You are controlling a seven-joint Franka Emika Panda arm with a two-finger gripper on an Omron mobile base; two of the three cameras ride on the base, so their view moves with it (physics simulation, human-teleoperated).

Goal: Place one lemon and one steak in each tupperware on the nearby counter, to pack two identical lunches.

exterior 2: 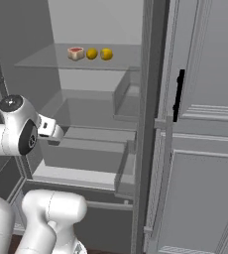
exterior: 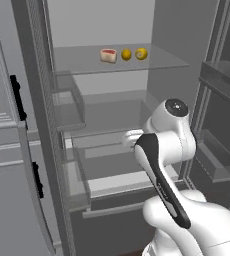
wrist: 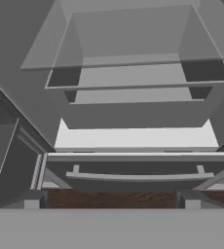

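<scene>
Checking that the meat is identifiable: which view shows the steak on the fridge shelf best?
The left base view: the pale, pink-centred steak sits beside two yellow lemons. The right base view shows it about the same size.

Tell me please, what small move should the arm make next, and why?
Probably raise the hand toward the upper glass shelf. The steak and two lemons sit there, well above the arm, while the hand view looks down at the lower drawers.

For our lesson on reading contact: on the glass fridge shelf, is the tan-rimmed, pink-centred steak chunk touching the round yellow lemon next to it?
Apart. The left base view shows a sliver of shelf between the steak chunk and the nearer lemon; the right base view shows it too.
</scene>
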